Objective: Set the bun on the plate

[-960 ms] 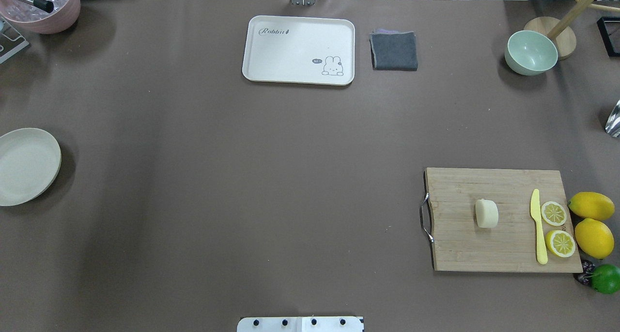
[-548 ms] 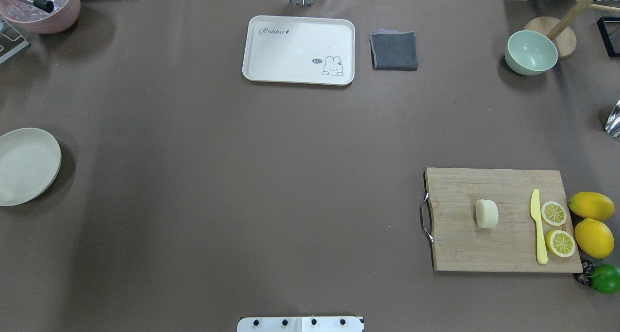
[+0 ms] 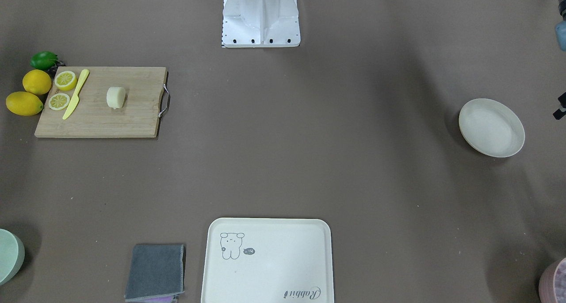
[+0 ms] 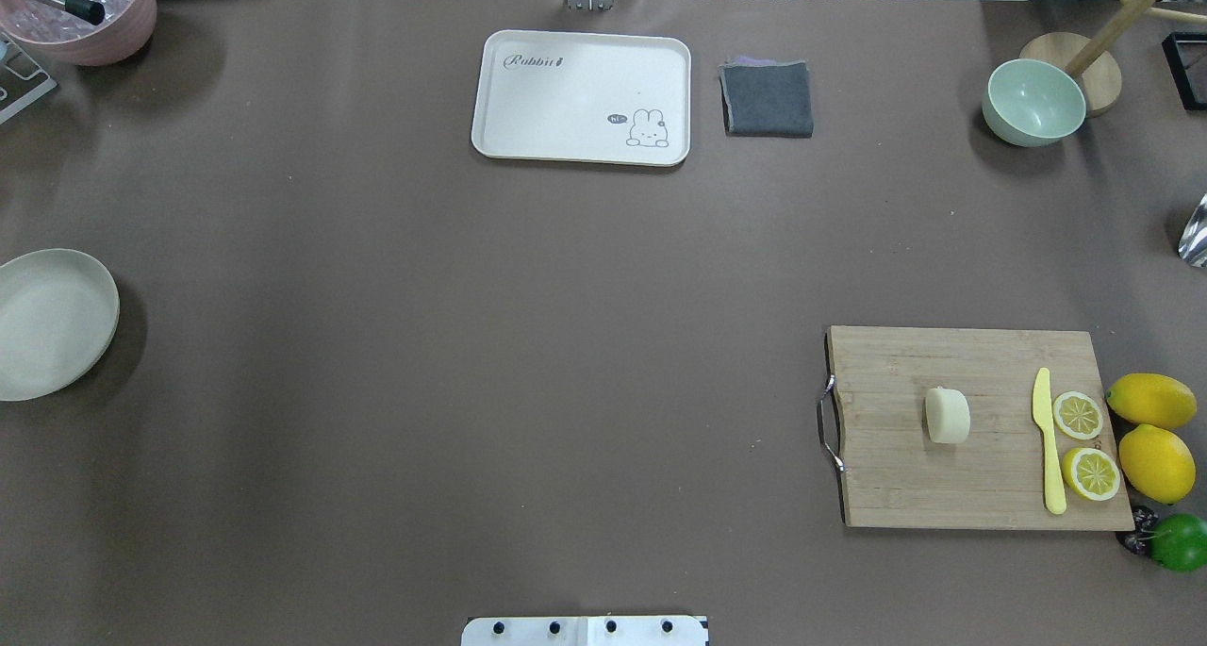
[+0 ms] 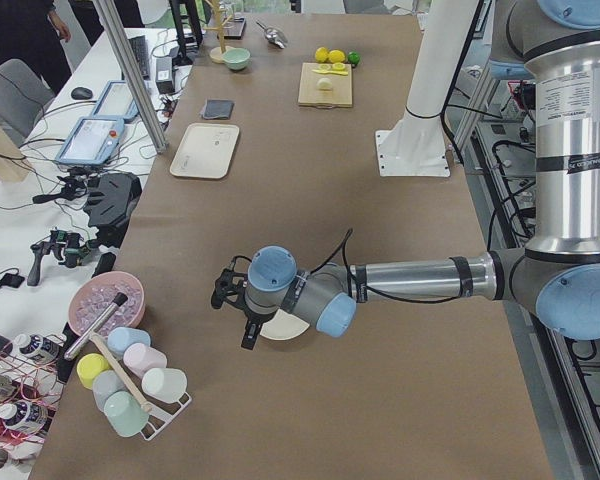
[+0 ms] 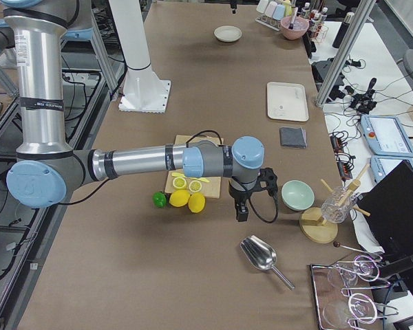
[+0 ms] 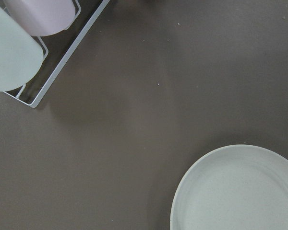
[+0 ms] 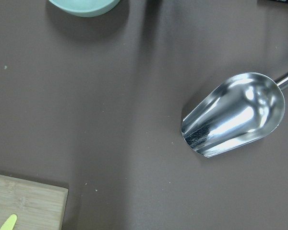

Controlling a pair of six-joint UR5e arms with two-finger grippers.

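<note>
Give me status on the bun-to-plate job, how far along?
Done: nothing yet. The bun sits untouched on the cutting board, and the plate at the table's opposite end is empty. In hand: nothing visibly held; the left gripper hangs by the plate, the right gripper beyond the board, near the scoop. Left: grasp the bun, carry it across, set it on the plate.

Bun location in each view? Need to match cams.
Front-facing: bun upper left, on the cutting board.
Overhead: bun lower right, mid-board.
Exterior left: bun far end, top centre.
Exterior right: not visible; the right arm covers most of the board.
Left wrist: not in it.
Right wrist: not in it; only a board corner shows.
Shared landmark: the cutting board with the lemon halves.
</note>
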